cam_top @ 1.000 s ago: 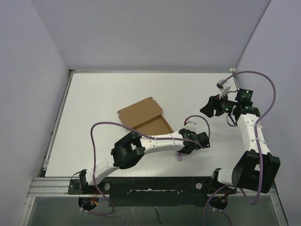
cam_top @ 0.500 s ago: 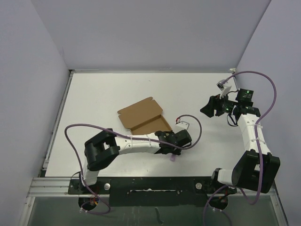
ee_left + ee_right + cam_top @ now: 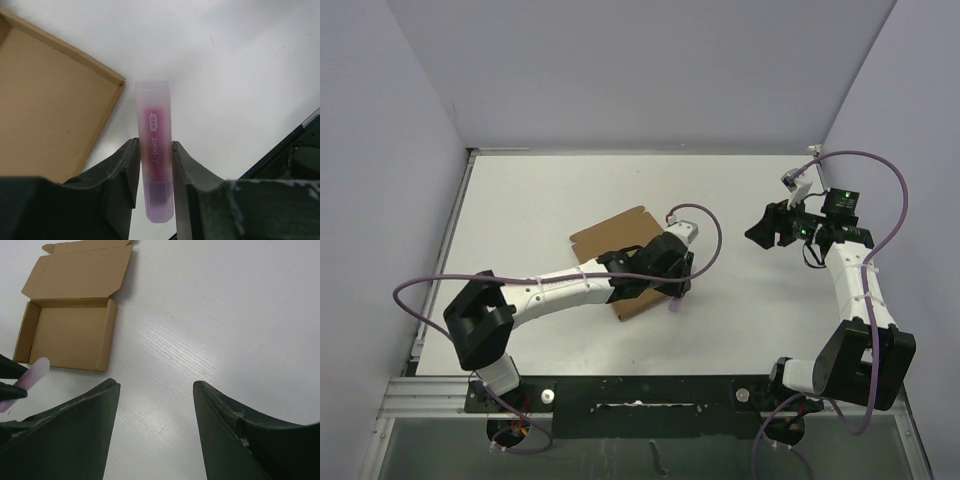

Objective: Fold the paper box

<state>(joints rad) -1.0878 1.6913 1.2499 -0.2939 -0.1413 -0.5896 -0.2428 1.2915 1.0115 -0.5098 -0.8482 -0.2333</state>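
- Brown cardboard first: the paper box [image 3: 70, 335] lies in the middle of the surface [image 3: 520, 200]. Its tray walls are up and its lid flap lies back open, so I judge the closing fold is what remains.
- My left gripper [image 3: 156, 145] is narrow, pinched on the small pink stick [image 3: 156, 165]. The stick hangs over bare white just beside the tray's corner, not inside it.
- My right gripper [image 3: 156, 385] stands wide with nothing in it, well apart from the box, off to the right.
- Next, I think, the stick must go either into the tray or down out of the way. That calls for a release before a gripper can take the lid.
- Count: one box, one pink stick, two grippers.
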